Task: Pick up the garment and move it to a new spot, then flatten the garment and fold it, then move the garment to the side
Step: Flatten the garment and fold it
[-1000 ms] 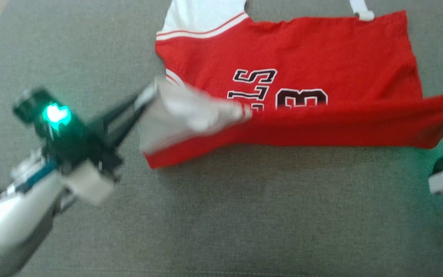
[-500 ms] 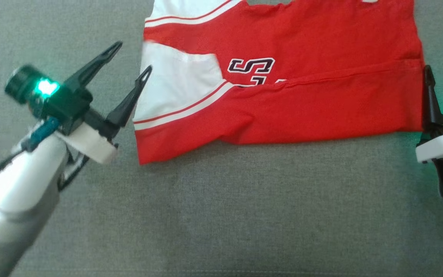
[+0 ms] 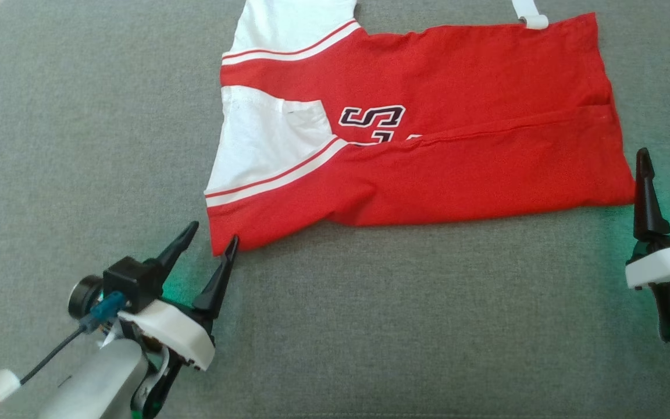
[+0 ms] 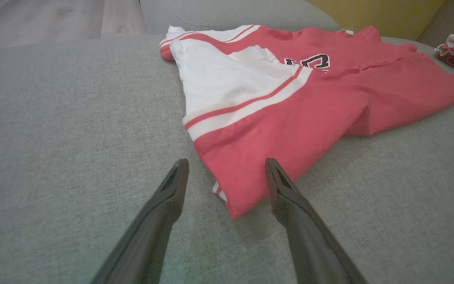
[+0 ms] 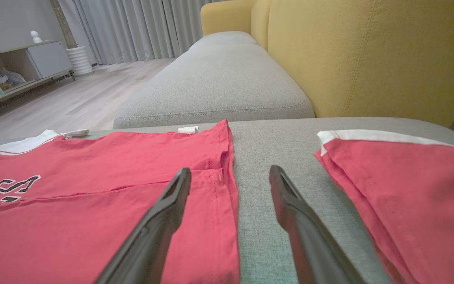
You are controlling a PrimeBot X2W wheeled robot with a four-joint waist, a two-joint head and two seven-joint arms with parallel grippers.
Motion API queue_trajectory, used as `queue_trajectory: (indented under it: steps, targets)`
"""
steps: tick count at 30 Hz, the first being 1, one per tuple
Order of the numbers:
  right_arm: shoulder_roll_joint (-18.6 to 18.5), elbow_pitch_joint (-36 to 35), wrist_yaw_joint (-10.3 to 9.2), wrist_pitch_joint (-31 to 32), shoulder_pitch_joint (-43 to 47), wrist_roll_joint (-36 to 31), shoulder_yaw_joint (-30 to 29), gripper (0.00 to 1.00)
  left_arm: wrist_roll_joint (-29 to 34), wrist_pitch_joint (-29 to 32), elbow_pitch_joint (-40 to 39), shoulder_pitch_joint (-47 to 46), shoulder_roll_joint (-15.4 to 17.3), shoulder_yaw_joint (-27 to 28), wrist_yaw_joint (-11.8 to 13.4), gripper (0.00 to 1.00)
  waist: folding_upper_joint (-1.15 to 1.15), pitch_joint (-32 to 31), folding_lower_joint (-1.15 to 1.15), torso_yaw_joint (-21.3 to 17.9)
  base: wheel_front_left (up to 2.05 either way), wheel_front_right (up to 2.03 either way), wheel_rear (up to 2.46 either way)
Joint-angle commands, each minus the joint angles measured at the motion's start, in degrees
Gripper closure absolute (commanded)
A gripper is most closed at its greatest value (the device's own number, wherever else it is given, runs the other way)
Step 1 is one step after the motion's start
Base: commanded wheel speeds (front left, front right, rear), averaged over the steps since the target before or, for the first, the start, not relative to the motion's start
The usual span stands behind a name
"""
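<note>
The garment [image 3: 439, 116] is a red jersey with white sleeves and dark lettering, lying on the grey cushion with its near edge folded up over its middle. My left gripper [image 3: 213, 238] stands open just off the jersey's near left corner [image 4: 235, 205], holding nothing. At the right, my right gripper [image 3: 669, 160] is open beside the jersey's right edge [image 5: 227, 189], nothing between its fingers. The left wrist view has the garment [image 4: 290, 102] stretching away from the fingertips.
A second folded red and white garment [image 5: 400, 189] lies on the cushion to the right of my right gripper. A yellow sofa back [image 5: 369, 51] rises behind. The grey cushion [image 3: 370, 349] runs bare toward me; wooden floor [image 4: 53, 19] lies beyond its left edge.
Both grippers let go of the jersey's near edge, which now lies folded over its middle. Both opened and drew back toward me, the left one furthest.
</note>
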Motion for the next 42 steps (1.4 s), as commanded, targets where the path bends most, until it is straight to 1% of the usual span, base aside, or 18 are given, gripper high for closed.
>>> queue_trajectory:
  steps: [1,3,4,5,6,8,9,10,16,26,27,29,30,32,33,38,42]
  targets:
    - [-0.86,-1.65,0.37,-0.71,0.55,-0.36,0.75,0.0,-0.35,0.5,-0.96,-0.81,1.56,2.29,0.48,0.0,0.0,-0.15,0.01,-0.15,0.0,0.0,0.0]
    - [-0.61,-1.39,0.37,-0.72,0.53,-0.31,1.08,0.0,-0.92,1.94,-0.56,-0.19,1.55,1.78,0.38,0.0,0.0,-0.4,0.01,-0.38,0.0,0.0,0.0]
    - [-0.5,-1.21,0.37,-0.73,0.53,-0.24,1.29,0.0,-1.24,2.59,-0.43,0.08,1.52,1.52,0.2,0.15,0.0,-0.51,0.01,-0.49,0.0,0.0,0.0]
    - [-0.4,-1.02,0.37,-0.73,0.53,-0.12,1.51,0.0,-1.62,3.13,-0.38,0.31,1.47,1.32,-0.05,0.37,0.0,-0.59,0.01,-0.58,0.0,0.0,0.0]
    - [-0.32,-0.82,0.37,-0.73,0.5,0.02,1.71,0.0,-1.82,3.32,-0.41,0.42,1.46,1.21,-0.28,0.54,0.0,-0.62,0.01,-0.66,0.0,0.0,0.0]
    - [-0.16,-0.32,0.37,-0.74,0.45,0.33,2.1,0.0,-2.35,3.67,-0.32,0.6,1.42,1.04,-0.82,0.86,0.0,-0.67,0.01,-0.71,0.0,0.0,0.0]
    - [-0.11,-0.04,0.37,-0.74,0.42,0.47,2.3,0.0,-2.34,3.73,-0.29,0.55,1.5,0.88,-1.08,0.98,0.0,-0.72,0.01,-0.71,0.0,0.0,0.0]
    - [-0.07,0.3,0.37,-0.75,0.4,0.69,2.57,0.0,-2.39,3.7,-0.23,0.52,1.51,0.81,-1.26,1.0,0.0,-0.8,0.01,-0.68,0.0,0.0,0.0]
    - [-0.77,3.25,0.37,-0.1,0.77,2.76,4.13,0.0,-2.29,3.57,-0.21,0.7,1.84,0.06,-2.2,1.0,0.0,-1.62,0.01,-0.16,0.0,0.0,0.0]
    - [-2.71,7.73,0.37,2.53,-0.69,5.01,6.95,0.0,-1.49,1.96,-1.93,0.14,3.43,0.38,-2.09,1.0,0.0,-1.41,0.01,0.79,0.0,0.0,0.0]
    - [-2.71,8.31,0.37,2.78,-0.99,5.19,7.12,0.04,-1.43,1.95,-2.05,0.04,3.56,0.38,-2.08,1.0,0.0,-1.3,0.01,0.89,0.0,0.0,0.0]
    - [-2.76,9.28,0.37,3.12,-1.58,5.39,7.67,0.39,-1.34,1.88,-2.23,-0.14,3.77,0.4,-2.03,1.0,0.0,-1.13,0.01,1.1,0.0,0.0,0.0]
    - [-2.76,9.28,0.37,3.12,-1.58,5.39,7.67,0.39,-1.34,1.88,-2.23,-0.14,3.77,0.4,-2.03,1.0,0.0,-1.13,0.01,1.1,0.0,0.0,0.0]
    - [-2.83,10.14,0.37,2.88,-2.17,5.51,8.0,0.73,-1.22,1.81,-2.33,-0.28,4.0,0.39,-1.97,1.0,0.0,-1.03,0.01,1.29,0.0,0.0,0.0]
    - [-2.92,10.54,0.37,2.67,-2.42,5.43,8.18,1.0,-1.21,1.75,-2.38,-0.33,4.07,0.4,-1.96,1.0,0.0,-1.03,0.01,1.37,0.0,0.0,0.0]
    - [-3.8,12.33,0.37,1.91,-2.1,5.94,8.49,1.0,-0.87,1.35,-2.27,-0.22,4.34,0.13,-1.8,1.0,0.0,-2.22,0.01,1.84,0.0,0.0,0.0]
    - [-6.03,10.41,0.37,1.4,3.02,7.05,8.19,1.0,-1.4,0.75,-3.76,2.63,5.57,-0.22,-1.57,1.0,0.0,-5.06,0.01,1.55,0.0,0.0,0.0]
